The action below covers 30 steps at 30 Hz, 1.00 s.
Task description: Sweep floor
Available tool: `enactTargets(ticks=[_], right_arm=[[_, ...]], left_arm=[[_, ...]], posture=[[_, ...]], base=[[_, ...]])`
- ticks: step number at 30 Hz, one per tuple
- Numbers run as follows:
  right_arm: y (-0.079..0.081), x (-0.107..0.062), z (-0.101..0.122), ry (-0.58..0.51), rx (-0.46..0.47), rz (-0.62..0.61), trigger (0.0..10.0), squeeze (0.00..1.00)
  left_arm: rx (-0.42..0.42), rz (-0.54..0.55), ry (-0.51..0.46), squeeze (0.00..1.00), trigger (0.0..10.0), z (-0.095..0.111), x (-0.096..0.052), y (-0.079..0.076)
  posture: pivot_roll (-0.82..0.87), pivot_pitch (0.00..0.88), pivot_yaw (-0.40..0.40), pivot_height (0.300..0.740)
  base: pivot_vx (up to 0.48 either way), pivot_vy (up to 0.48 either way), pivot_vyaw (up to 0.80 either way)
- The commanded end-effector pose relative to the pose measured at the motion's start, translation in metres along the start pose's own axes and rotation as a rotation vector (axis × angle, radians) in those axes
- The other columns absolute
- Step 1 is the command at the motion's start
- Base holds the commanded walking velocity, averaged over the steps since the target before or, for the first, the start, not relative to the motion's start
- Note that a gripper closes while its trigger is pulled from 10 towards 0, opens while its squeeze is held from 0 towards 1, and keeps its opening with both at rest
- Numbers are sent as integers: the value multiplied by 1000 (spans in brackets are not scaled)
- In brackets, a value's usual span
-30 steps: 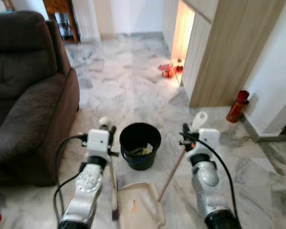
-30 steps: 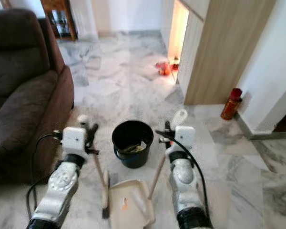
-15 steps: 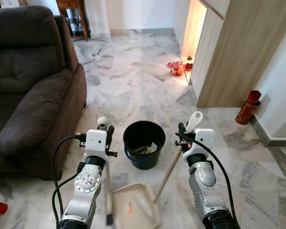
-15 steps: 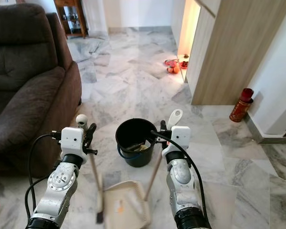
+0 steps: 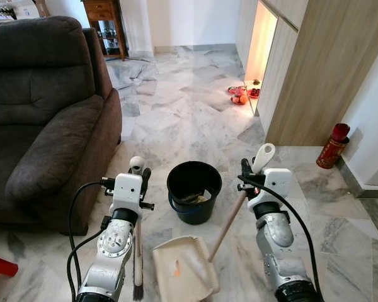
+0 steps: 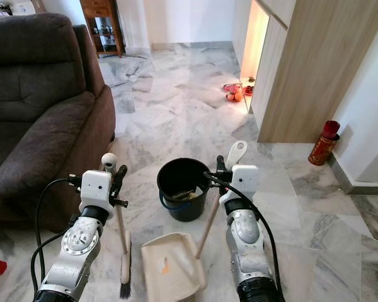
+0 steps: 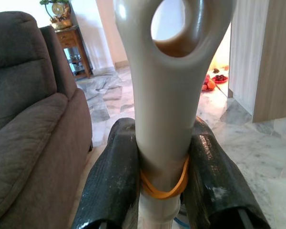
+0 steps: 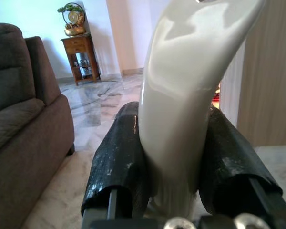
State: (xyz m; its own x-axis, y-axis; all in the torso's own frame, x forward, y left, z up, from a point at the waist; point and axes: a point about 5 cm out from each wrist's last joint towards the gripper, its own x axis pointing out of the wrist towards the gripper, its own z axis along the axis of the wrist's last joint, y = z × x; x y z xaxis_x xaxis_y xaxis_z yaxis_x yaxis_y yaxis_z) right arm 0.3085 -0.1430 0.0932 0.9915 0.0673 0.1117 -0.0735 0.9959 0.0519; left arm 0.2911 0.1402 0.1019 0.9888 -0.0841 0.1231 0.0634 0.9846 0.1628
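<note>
A brown sofa (image 5: 44, 126) is seen at far left. The broom (image 6: 124, 264) is grasped at its handle top by the left pincer (image 7: 162, 176), bristles resting on the marble floor (image 5: 176, 119) near left. A black bucket (image 5: 194, 192) is set between the arms, the dustpan (image 5: 184, 270) just near it. The dustpan handle (image 8: 190, 90) is clenched by the right pincer (image 8: 181, 167). A red canister (image 5: 332, 146) is stood at far right.

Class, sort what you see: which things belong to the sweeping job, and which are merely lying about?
Job: broom in left claw; dustpan, its handle in right claw; black bucket.

Lying about: sofa; red bottle; fruit; wooden cabinet.
</note>
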Motion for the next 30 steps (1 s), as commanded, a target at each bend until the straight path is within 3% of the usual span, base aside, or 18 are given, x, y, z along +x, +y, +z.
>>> enactTargets(ticks=[1, 16, 19, 30], right_arm=[[4, 4, 12, -45, 1, 21, 10000, 0], [-3, 9, 56, -141, 42, 33, 10000, 0], [0, 11, 74, -187, 53, 42, 10000, 0], [3, 14, 102, -231, 59, 74, 10000, 0]], left_arm=[[27, -5, -42, 0, 10000, 7, 3, 3], [45, -9, -40, 0, 10000, 6, 4, 5], [47, -9, -40, 0, 10000, 5, 4, 5], [47, -5, -39, 0, 10000, 5, 4, 5]], posture=[[136, 0, 42, 740], [128, 0, 45, 740], [129, 0, 44, 740], [130, 0, 43, 740]], base=[[0, 0, 0], [0, 0, 0], [0, 0, 0], [0, 0, 0]])
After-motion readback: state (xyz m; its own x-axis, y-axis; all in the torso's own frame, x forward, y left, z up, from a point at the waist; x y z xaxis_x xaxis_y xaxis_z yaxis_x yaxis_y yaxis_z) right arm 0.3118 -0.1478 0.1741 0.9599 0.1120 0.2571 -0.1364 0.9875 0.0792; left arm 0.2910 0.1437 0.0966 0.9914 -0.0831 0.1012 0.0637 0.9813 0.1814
